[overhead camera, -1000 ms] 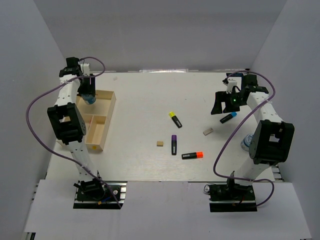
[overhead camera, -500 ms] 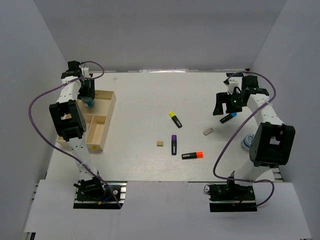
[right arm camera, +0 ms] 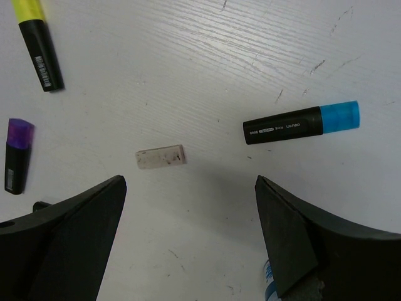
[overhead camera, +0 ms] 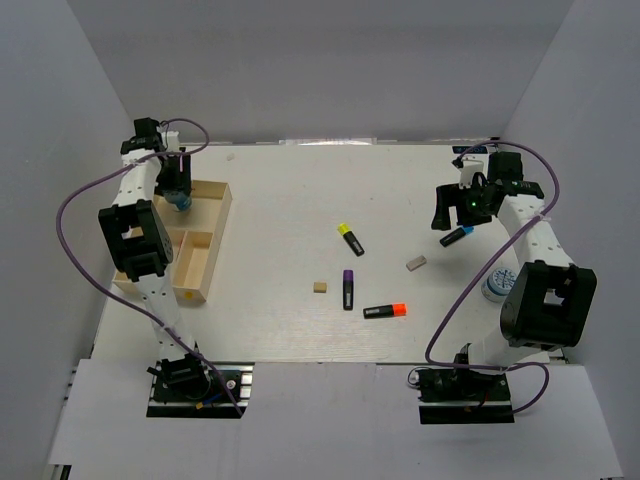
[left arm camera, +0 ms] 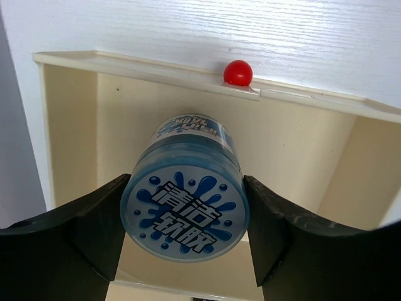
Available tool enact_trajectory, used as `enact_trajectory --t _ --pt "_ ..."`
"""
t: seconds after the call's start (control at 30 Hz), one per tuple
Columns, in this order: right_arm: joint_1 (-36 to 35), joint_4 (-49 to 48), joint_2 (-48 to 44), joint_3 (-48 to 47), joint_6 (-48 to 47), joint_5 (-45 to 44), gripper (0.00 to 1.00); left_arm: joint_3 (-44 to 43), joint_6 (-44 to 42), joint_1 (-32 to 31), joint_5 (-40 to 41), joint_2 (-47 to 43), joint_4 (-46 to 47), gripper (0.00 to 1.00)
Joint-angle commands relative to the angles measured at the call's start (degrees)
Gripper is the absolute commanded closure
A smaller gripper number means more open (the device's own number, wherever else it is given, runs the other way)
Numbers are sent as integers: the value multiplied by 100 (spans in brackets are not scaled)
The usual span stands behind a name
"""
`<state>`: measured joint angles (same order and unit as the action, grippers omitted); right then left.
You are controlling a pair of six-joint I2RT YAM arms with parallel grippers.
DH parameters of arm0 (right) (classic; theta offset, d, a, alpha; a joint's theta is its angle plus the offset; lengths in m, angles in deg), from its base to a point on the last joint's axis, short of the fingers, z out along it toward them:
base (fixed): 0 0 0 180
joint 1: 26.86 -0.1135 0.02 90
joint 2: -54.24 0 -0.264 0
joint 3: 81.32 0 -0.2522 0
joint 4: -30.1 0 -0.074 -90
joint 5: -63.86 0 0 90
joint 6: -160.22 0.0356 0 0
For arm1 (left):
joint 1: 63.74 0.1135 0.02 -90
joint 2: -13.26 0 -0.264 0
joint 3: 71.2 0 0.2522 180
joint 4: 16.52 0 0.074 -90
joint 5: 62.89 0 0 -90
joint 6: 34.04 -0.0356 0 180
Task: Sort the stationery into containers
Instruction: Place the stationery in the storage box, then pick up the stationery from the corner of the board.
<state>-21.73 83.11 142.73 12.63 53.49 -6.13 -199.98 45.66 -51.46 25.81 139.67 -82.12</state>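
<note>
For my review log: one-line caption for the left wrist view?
Left gripper holds a blue-and-white jar over a compartment of the wooden tray, a red ball on its rim.

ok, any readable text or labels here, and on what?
"清洁软胶": lid of the blue-and-white jar.
Same jar's side: more print, too skewed to read.
Blue-capped highlighter: white print on barrel, too small to read.
Yellow-capped highlighter and purple-capped highlighter: white labels, unreadable.
</note>
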Motion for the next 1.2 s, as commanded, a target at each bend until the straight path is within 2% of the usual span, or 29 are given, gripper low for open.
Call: enact_trajectory --t 0.0,0.13,0.2,0.4,0.57,0.63,0.73,0.77,0.87,1.0,1.07,1.17 --pt "15 -31 -183 5 12 47 11 -258 -86 30 -309 103 -186 21" --pt "6 -4 -165 13 12 99 11 -222 -156 30 -397 130 -231 15" --pt "6 4 -165 -22 12 99 11 -214 -165 30 -371 130 -239 2" --pt "6 31 -244 -75 82 30 11 -363 -103 30 -598 -221 -266 2" --pt "15 -242 -534 92 74 -716 11 -336 -225 -76 -1310 -1572 129 2" --pt "15 -207 -473 5 47 -1147 11 -695 -244 -129 -1731 -1759 43 2" --pt "85 83 -297 -110 -101 -1648 11 -1607 -384 -129 -2251 -1655 -659 2" --pt "111 127 -306 -75 -172 -1763 11 -1655 -411 -129 -2374 -1689 -853 2" --pt "182 312 -428 206 -418 -2264 11 -1095 -656 -251 -2428 -2153 -838 2" --pt "471 75 -640 970 -629 -3036 11 -49 -973 -304 -2384 -2699 -539 2" --pt "620 -22 -692 1217 -717 -3091 11 233 -1052 -357 -2392 -2771 -512 2" --pt "841 -57 -762 1357 -752 -2942 11 52 -1053 -471 -2489 -2674 -687 2"
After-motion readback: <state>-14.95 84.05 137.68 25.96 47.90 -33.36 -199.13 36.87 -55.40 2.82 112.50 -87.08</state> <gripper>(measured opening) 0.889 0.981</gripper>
